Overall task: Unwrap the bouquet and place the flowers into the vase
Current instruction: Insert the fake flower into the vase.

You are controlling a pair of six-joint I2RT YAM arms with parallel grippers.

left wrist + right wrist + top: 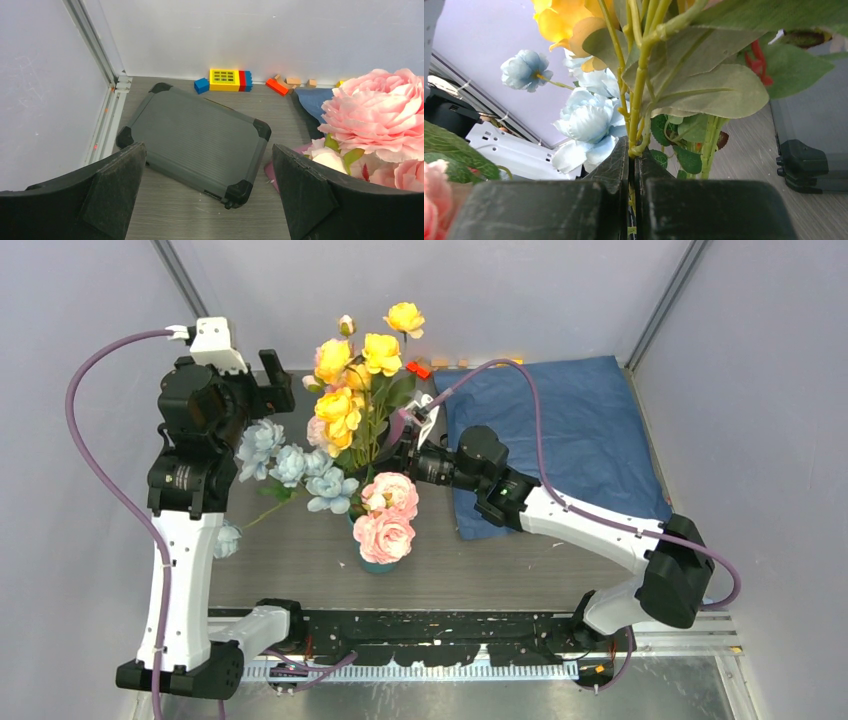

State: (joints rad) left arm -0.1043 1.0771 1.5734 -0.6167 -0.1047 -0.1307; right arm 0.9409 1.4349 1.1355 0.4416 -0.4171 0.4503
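The grey table [560, 570] carries everything, and a dark blue cloth [570, 430] covers its right rear part. In the left wrist view, a dark grey case [195, 135] with black corners lies flat near the back left corner.

The right pincer [632, 165] is shut tight on a green stem of the yellow flowers [350, 380]. The stem runs up out of the pinched fingertips, so the leaves and blooms stand above the pincer. From above, this pincer [400, 430] holds the yellow bunch upright, behind the vase and a little above it.

The pale blue flowers [300, 465] spread out to the left of the yellow stems, between the two arms. I cannot tell where their stems end.

The left pincer [207, 150] hangs over the case with its jaws wide apart, holding nothing. Seen from above [270, 380], it sits at the back left, apart from the yellow bunch.

The pink flowers [385, 515] sit in the teal vase [377, 562], near the front middle of the table. They also fill the right edge of the left wrist view [380, 110], just beside that pincer's right finger.

A few toy bricks [225, 80] lie along the back wall.
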